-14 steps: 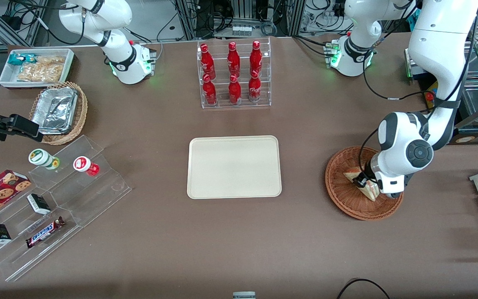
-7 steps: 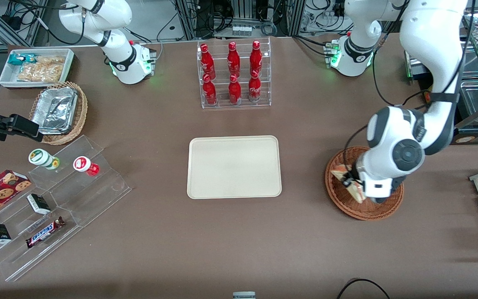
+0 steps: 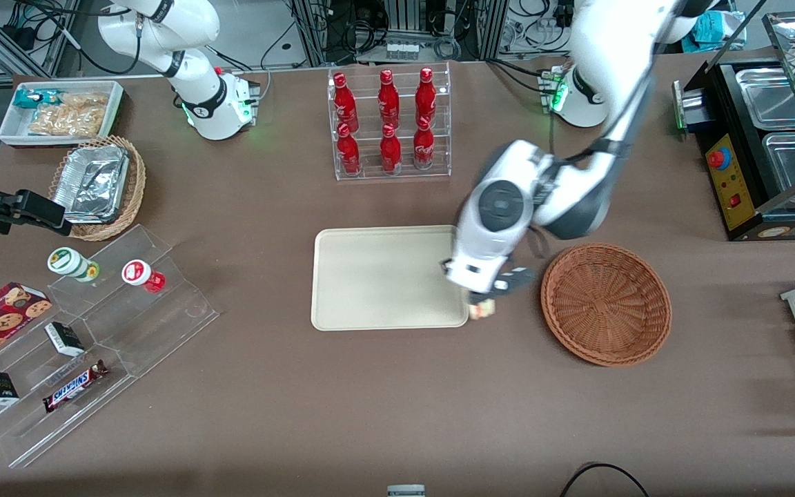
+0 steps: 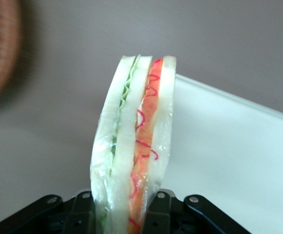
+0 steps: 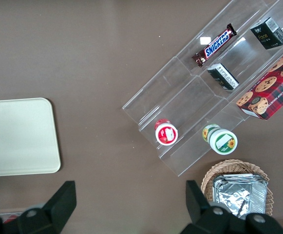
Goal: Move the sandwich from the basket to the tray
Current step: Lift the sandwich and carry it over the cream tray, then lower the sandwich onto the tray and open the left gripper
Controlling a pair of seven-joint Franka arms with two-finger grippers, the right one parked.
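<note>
The sandwich [image 4: 134, 146] is clamped in the left arm's pincer [image 3: 486, 295], w/ one black finger [image 4: 83, 214] pressed to each bread face. It is held on edge, filling layers (green on one side, pink-red on the other) seen end-on in the wrist view. In the front view only a small bit of the sandwich [image 3: 482, 308] is seen under the wrist, lifted off the counter [image 3: 397, 414]. The pincer is positioned above the tray's [image 3: 384, 276] edge on the basket side, at the corner nearer the front camera, approx. between tray and basket [image 3: 604, 304]. The cream tray [image 4: 229, 156] is seen just beside the sandwich in the wrist view, w/ the blurred wicker basket [image 4: 0, 53] apart from it. The basket is shown w/ nothing in it, and nothing lies on the tray. A clear rack of red bottles [image 3: 389, 121] stands farther from the front camera than the tray.
</note>
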